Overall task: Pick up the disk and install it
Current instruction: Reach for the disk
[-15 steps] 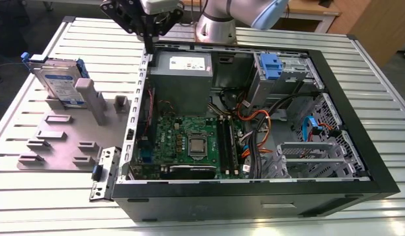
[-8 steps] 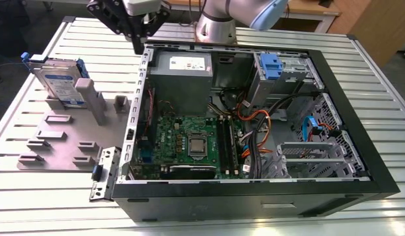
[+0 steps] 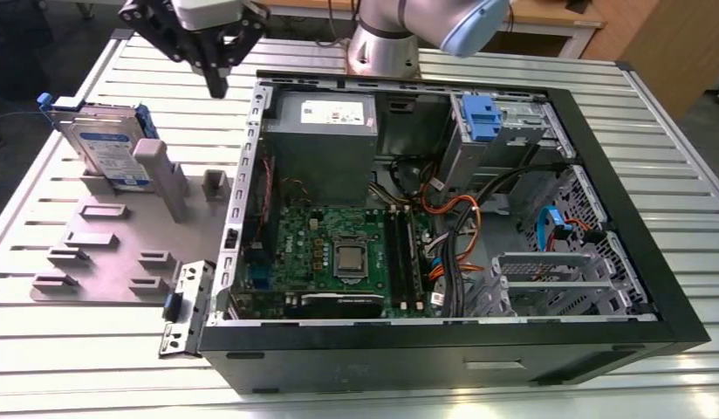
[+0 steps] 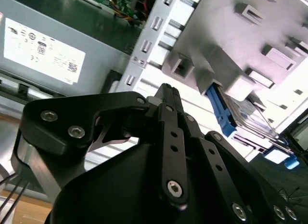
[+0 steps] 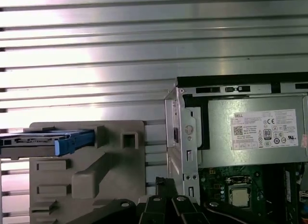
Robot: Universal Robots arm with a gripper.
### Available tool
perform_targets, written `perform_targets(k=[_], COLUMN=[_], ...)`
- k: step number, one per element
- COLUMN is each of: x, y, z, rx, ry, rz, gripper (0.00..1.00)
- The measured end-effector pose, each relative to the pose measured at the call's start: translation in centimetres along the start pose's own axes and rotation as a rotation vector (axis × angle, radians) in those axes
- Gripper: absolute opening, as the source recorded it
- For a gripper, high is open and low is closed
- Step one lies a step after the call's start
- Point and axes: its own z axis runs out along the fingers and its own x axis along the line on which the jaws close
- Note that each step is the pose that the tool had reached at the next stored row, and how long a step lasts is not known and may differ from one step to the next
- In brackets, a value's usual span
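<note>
The disk (image 3: 107,147), a silver drive with a blue-and-white label in a blue frame, stands on edge in a slot of the grey holder (image 3: 115,249) at the exterior view's left. In the second wrist view the disk (image 4: 240,118) shows beyond the fingertips, and in the first wrist view the disk (image 5: 45,141) is seen edge-on. My black gripper (image 3: 217,85) hangs above the table between the disk and the open computer case, apart from both. In the second wrist view the gripper (image 4: 166,90) has its fingers closed to a point with nothing between them.
The open computer case (image 3: 639,253) fills the middle and right of the slatted metal table (image 3: 57,367). Inside are a grey power supply (image 3: 325,131), a motherboard (image 3: 336,253), cables and a fixed blue-handled caddy (image 3: 482,118). The arm's base (image 3: 383,44) stands behind the case.
</note>
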Motion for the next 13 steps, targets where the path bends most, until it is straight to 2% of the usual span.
perform_targets(k=[13], x=[4.28], y=[0.02], z=[0.65], rx=[0.0001], ry=[0.0000], rz=[0.000], gripper=[0.11])
